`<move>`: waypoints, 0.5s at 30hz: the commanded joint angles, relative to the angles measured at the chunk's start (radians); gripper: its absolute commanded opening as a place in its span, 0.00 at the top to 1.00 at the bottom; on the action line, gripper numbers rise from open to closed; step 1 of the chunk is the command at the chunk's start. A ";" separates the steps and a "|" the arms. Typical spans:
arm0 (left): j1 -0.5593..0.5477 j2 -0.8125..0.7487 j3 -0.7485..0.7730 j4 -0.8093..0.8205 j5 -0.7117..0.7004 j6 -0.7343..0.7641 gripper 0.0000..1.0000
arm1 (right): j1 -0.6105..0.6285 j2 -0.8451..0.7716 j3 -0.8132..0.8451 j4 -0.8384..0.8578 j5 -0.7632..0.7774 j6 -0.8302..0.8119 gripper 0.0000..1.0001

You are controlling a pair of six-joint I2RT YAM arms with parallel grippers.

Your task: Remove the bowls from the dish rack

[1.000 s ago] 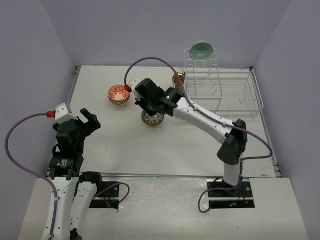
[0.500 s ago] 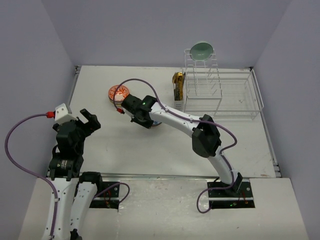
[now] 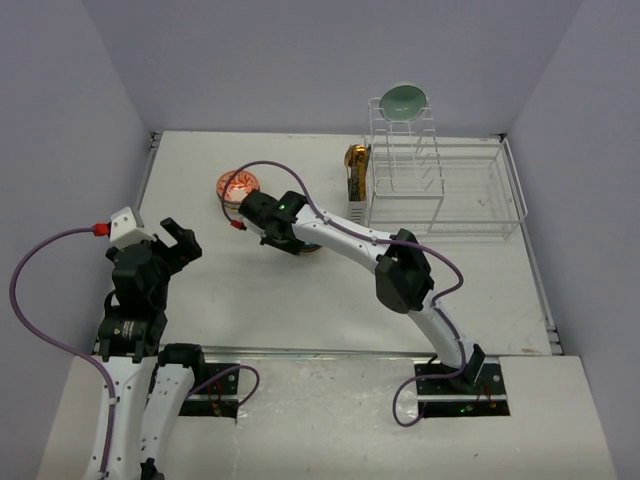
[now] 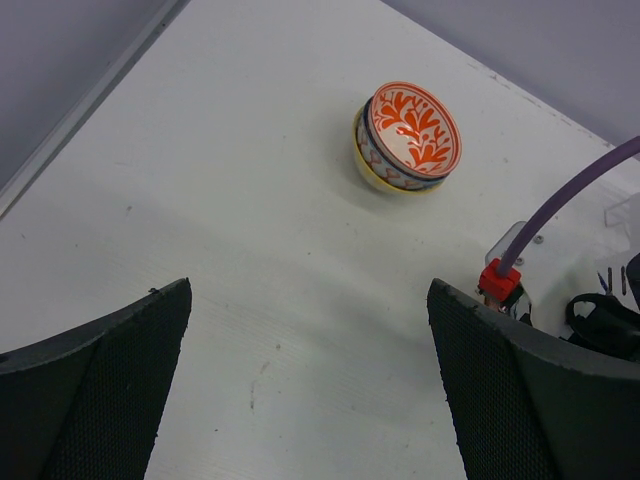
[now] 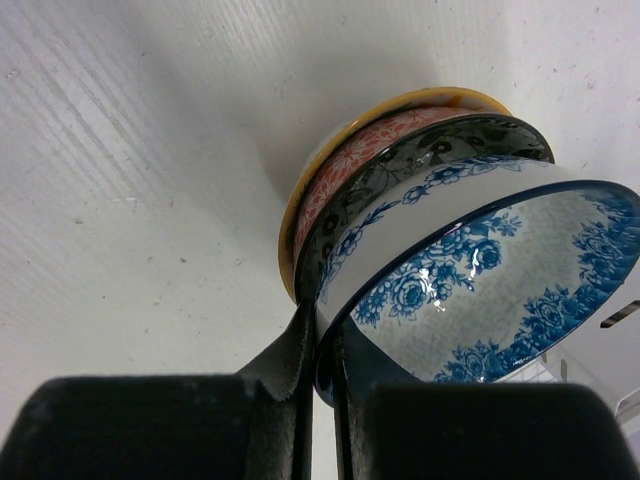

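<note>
Plain grey walls (image 3: 300, 60) close in the bench (image 3: 300, 300) on its left, far and right sides. The bench is white, with faint specks and scuffs. Its widest open stretch is the near half, between the two arm bases, and there is another along the left edge.

The dish rack (image 3: 470, 190) fills the far right corner, its low basket close to the right edge. A pale teal bowl (image 3: 403, 99) sits on top of its upright slots. A gold-brown cylinder (image 3: 355, 172) stands just beside the rack's left side.

The right arm (image 3: 400, 270) reaches diagonally across to mid-bench. There the right fingers (image 5: 300, 375) pinch the rim of a blue-flowered bowl (image 5: 480, 290). It lies tilted on a stack (image 5: 300, 200) of three nested bowls.

An orange-red bowl (image 3: 237, 186) sits stacked in a yellow one just beyond, well in from the edges.

The left fingers (image 3: 183, 240) are spread wide and hold nothing, hovering over the near left.
</note>
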 commanded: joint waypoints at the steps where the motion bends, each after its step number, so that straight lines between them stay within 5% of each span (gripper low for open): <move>1: 0.008 -0.008 0.011 0.030 0.007 0.004 0.00 | 0.011 0.006 0.070 -0.012 0.041 -0.057 0.96; 7: 0.008 -0.010 0.011 0.032 0.012 0.005 0.00 | 0.010 0.004 0.053 -0.012 0.040 -0.054 0.94; 15: 0.008 -0.011 0.011 0.030 0.012 0.005 0.00 | 0.011 -0.026 0.049 -0.014 0.055 -0.046 0.70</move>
